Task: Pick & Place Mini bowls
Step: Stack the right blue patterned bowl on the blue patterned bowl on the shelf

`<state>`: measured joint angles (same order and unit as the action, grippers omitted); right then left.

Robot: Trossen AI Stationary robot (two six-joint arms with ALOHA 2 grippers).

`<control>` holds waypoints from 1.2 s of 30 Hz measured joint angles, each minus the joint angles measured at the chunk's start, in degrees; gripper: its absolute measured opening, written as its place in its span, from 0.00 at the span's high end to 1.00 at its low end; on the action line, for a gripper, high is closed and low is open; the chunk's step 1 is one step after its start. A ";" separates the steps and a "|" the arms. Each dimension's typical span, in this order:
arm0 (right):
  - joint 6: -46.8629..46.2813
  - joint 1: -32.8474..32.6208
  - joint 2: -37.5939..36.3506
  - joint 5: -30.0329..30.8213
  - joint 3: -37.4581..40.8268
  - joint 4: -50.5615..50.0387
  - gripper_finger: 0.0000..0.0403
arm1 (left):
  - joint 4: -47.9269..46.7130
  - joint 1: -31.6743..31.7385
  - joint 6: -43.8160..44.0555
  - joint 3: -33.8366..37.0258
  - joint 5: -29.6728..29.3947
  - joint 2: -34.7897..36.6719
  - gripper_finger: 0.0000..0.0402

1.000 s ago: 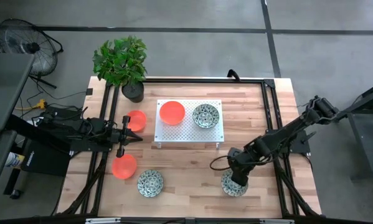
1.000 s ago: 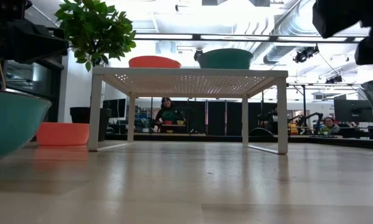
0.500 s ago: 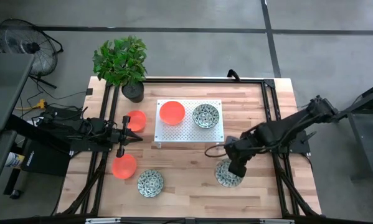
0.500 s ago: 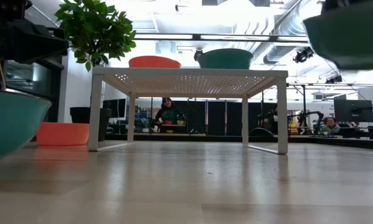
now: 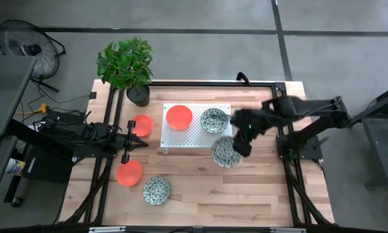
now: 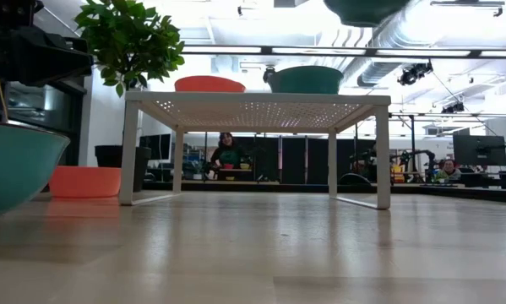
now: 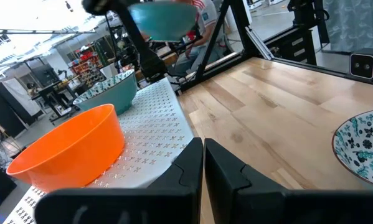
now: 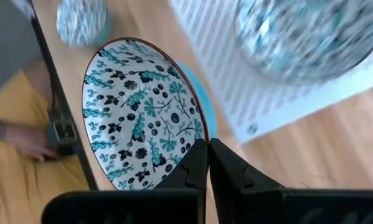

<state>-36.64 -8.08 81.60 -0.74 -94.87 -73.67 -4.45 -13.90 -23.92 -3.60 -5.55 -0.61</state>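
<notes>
My right gripper [image 5: 240, 144] is shut on a white, dark-speckled mini bowl [image 5: 224, 151], held in the air beside the near right corner of the white perforated rack [image 5: 197, 137]. In the low view only that bowl's teal underside [image 6: 367, 8] shows, high up. On the rack stand an orange bowl [image 5: 179, 116] and a speckled bowl [image 5: 214, 120]. Two orange bowls [image 5: 141, 125] [image 5: 129, 173] and a speckled one [image 5: 156, 190] rest on the table. My left gripper [image 5: 125, 144] waits shut at the table's left side. My right gripper pinches the speckled bowl by its rim [image 8: 197, 138], on the side facing the arm, with one finger inside the bowl and one against its outer wall. The fingers slant down from the table's right. The bowl is lifted clear, its mouth facing up.
A potted plant [image 5: 125, 63] stands at the far left corner. Black frame rails [image 5: 281, 116] run along the table's left, right and far sides. Bare wood lies near and to the right of the rack. People sit in the room beyond the table [image 6: 228, 152].
My right gripper has carried the speckled bowl from the near right part of the table upward and toward the far edge and left, up to the rack's near right corner. The bowl has risen well above rack height. The left arm has kept still.
</notes>
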 joint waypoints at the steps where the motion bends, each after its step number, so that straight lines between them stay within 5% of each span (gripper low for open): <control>1: 1.18 1.26 0.00 -0.02 -0.64 0.10 1.00 | 0.00 0.00 0.01 0.00 0.00 0.01 0.98; 14: 9.59 14.67 0.06 -6.20 -3.82 -0.36 1.00 | 0.00 0.00 0.02 0.00 -0.01 0.01 0.98; 36: 13.14 26.78 5.08 -13.83 -3.80 3.50 1.00 | 0.00 -0.01 0.00 0.00 0.01 0.01 0.98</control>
<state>-23.50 18.70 86.68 -14.57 -98.67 -70.18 -4.45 -13.91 -23.92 -3.60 -5.54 -0.60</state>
